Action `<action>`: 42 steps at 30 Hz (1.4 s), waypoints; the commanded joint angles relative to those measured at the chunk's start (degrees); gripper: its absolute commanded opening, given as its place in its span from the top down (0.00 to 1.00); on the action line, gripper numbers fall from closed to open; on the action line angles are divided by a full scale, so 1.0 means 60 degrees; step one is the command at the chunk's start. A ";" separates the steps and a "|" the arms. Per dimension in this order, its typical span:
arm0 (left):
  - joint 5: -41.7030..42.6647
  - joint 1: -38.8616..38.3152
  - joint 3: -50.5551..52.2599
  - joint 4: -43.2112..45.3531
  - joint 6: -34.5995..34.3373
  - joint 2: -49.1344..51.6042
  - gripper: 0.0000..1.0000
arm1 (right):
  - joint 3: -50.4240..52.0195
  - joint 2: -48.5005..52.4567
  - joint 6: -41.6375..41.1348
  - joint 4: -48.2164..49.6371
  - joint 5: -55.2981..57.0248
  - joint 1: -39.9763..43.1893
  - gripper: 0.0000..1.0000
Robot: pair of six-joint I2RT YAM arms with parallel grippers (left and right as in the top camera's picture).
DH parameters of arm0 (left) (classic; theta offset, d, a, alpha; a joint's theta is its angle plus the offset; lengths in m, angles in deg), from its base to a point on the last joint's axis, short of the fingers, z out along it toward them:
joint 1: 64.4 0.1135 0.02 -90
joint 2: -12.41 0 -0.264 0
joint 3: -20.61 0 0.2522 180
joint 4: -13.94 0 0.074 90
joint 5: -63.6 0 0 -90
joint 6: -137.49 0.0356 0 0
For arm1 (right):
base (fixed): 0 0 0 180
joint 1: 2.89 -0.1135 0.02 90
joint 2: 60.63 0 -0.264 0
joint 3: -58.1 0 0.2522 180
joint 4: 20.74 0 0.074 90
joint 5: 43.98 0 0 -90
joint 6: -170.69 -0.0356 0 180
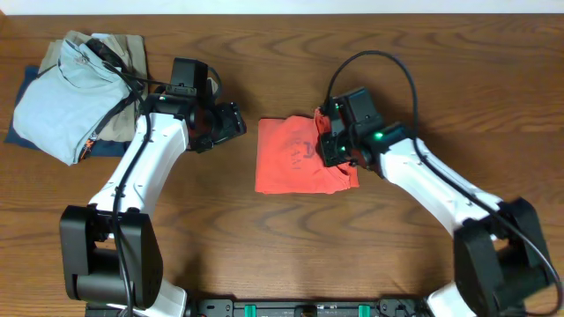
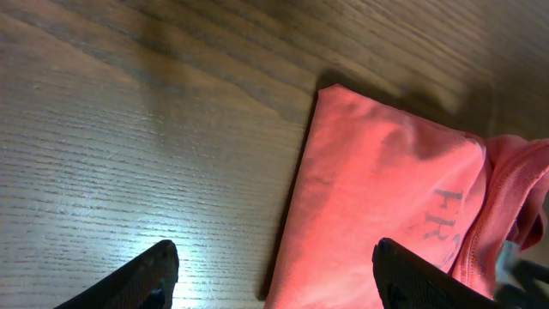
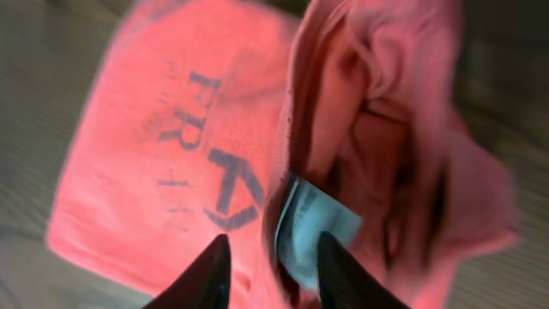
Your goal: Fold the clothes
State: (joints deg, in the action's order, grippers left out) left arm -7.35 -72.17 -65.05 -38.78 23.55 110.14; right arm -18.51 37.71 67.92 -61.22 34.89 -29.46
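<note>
My right gripper (image 3: 273, 251), jaws narrowly apart, over the T-shirt's (image 1: 286, 163) bunched centre-right edge: I'd pinch low, pull flat; my left gripper (image 2: 274, 249) gapes empty.

One coral-red T-shirt (image 1: 286, 163) lies on the one desk (image 1: 264, 255). Three more garments are piled together: one light blue shirt (image 1: 57, 110), one tan garment (image 1: 123, 53), one navy cloth (image 1: 16, 136). My left arm (image 1: 145, 163) and right arm (image 1: 432, 180) make two.
</note>
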 commanded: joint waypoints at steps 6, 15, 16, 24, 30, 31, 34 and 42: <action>-0.0117 -0.0011 0.0080 -0.0040 0.0102 0.0153 0.26 | -0.0033 0.0798 0.0113 -0.0073 0.0266 -0.0058 0.99; -0.0117 -0.0011 0.0080 -0.0040 0.0098 0.0153 0.26 | -0.0033 -0.0106 -0.0903 -0.1035 0.2251 0.1297 0.95; -0.0117 -0.0011 0.0080 -0.0040 0.0102 0.0153 0.26 | -0.0033 -0.0098 -0.0911 -0.1213 0.2222 0.1464 0.93; -0.0109 -0.0015 0.0080 -0.0036 0.0102 0.0160 0.19 | -0.0018 -0.0015 -0.0907 -0.2200 0.2211 0.1610 0.84; 0.0244 -0.0255 0.0080 0.0186 0.1133 0.0200 0.09 | -0.0033 -0.0419 -0.1009 -0.2204 0.2029 0.1650 0.87; 0.0488 -0.0317 0.0080 0.0266 0.1384 0.0226 0.08 | -0.0036 -0.0554 -0.1005 -0.2189 0.2033 0.1650 0.86; 0.1013 -0.0517 0.0080 0.0517 0.1738 0.0470 0.05 | -0.0033 -0.1042 -0.0962 -0.2127 0.2033 0.1650 0.83; 0.2186 -0.0878 0.0080 0.1155 0.1738 0.1931 0.03 | -0.0033 -0.1534 -0.0790 -0.2433 0.2036 0.1650 0.76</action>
State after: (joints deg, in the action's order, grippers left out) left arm 0.36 -77.05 -65.03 -32.72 32.55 118.51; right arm -18.55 28.77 62.89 -75.01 47.00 -19.36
